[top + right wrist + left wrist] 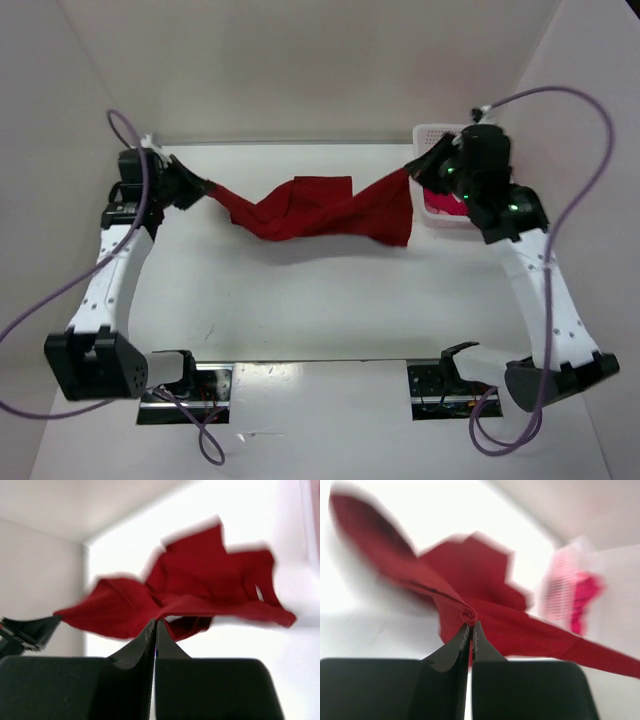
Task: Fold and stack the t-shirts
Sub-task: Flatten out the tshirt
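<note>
left gripper [471, 628] pinched on a fold of dark red t-shirt [480, 575] | cloth stretches right | blurred white basket [560, 595], apparently holding pink cloth [583, 600]

White table [300, 300], matte, plain.
- 1 to 2 o'clock, far right corner: white perforated basket [430, 133] standing on surface, pink shirt [438, 205] inside.
- 12 o'clock, across far half: dark red shirt [320, 210] strung left to right, twisted, middle sagging low, shadow beneath. Contact with surface unclear.
- 7 o'clock, near edge: left arm mount [185, 382], black, bolted down.
- 5 o'clock, near edge: right arm mount [440, 382], same.
</note>
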Robot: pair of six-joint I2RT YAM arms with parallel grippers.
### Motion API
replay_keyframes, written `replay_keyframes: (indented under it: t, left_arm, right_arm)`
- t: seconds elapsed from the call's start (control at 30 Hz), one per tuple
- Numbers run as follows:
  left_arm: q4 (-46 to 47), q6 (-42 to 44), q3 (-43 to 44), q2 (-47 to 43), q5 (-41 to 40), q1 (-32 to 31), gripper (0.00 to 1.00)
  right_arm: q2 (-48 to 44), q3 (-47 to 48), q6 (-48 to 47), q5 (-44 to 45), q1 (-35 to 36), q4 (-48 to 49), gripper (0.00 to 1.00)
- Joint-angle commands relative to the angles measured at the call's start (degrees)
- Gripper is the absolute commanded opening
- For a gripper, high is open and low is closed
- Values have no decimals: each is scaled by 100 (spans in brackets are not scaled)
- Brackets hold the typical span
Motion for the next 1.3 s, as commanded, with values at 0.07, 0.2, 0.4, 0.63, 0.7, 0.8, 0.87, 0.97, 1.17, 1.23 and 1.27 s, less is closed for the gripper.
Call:
replay_keyframes:
  t: [0.07,0.2,0.4,0.63,0.7,0.8,0.87,0.97,1.17,1.23,1.27]
  left_arm:
    - [-574,-364,1978,-1082,341,108,0]
    - [-1124,83,3971,-973,-257,108,0]
    - [-1512,518,5853,-337,-1115,108,2]
    - [-1249,703,5264,201,-1503,108,3]
    - [-1135,703,4775,254,-1503,108,4]
    - [-856,703,4162,478,-1461,282,4]
    - [-625,609,3789,702,-1125,573,4]
    - [-405,456,3525,1331,-523,976,4]
    - [-356,216,4169,1974,-168,1145,3]
    - [-388,44,4624,2003,25,1271,3]
    - [-388,-64,4771,2003,159,1348,3]
  right_arm:
    - [-410,2632,-547,697,52,-883,0]
    - [-365,4066,-691,989,348,-1001,0]
    - [267,5730,-900,1787,1082,-1008,0]
    - [1487,6153,-1220,1841,1133,-443,0]
    - [1729,5818,-1325,1840,1133,-145,0]
    - [2515,5900,-1405,1798,1025,-4,0]
    - [3056,6116,-1405,1527,843,107,0]
    - [3926,6521,-1393,1188,586,205,0]
    - [4407,6957,-1220,970,473,366,0]
    - [4240,7047,-1177,1013,473,429,0]
    - [4091,7124,-1150,1040,473,453,0]
